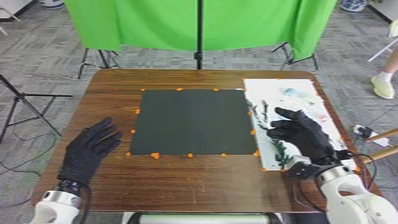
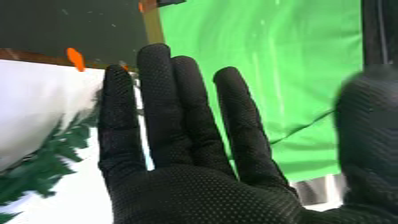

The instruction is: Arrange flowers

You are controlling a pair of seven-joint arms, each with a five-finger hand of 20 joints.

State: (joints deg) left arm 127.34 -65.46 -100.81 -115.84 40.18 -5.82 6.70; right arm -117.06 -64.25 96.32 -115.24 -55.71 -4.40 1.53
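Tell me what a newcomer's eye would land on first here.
Probably the bright green cloth hanging beyond the table's far edge. Next, the dark square mat in the middle of the brown table, with orange marks around its border. Then the black-gloved right hand over the white sheet at the right, with green foliage lying there.

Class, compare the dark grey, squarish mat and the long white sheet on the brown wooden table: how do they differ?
The dark grey mat is nearly square, while the white sheet is long and narrow. The mat lies near the table's middle; the sheet lies along its right side. Green leafy sprigs lie on the sheet, not on the mat. Both lie flat, with orange markers at the mat's edges.
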